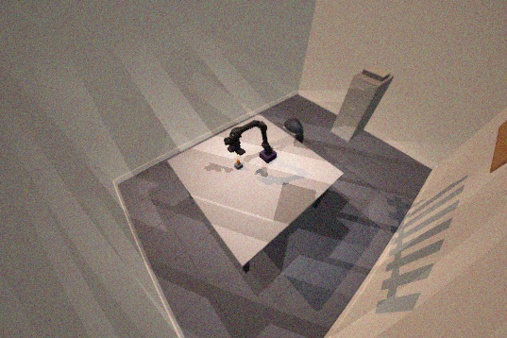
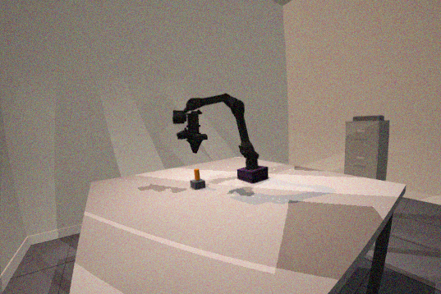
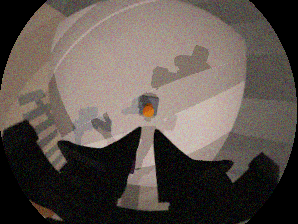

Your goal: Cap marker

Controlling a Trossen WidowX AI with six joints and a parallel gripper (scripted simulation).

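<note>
Jaws point(image 1: 237, 152) point(image 2: 195, 152): slightly parted, holding 0 items | position: above orange piece point(image 1: 238, 161) point(image 2: 197, 174) point(image 3: 148, 111) | piece: upright in 1 grey block point(image 1: 238, 166) point(image 2: 198, 185) point(image 3: 149, 99)

high corner overview, raised side view, downward hand close-up

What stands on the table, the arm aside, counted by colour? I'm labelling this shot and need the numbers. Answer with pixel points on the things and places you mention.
Orange: 1, the upright piece point(image 1: 238, 161) point(image 2: 197, 174) point(image 3: 148, 111) in the holder block
Grey: 1, the holder block point(image 1: 238, 166) point(image 2: 198, 184) point(image 3: 149, 98)
Dark purple: 1, the block under the arm point(image 1: 267, 156) point(image 2: 252, 174)
Total: 3
</note>
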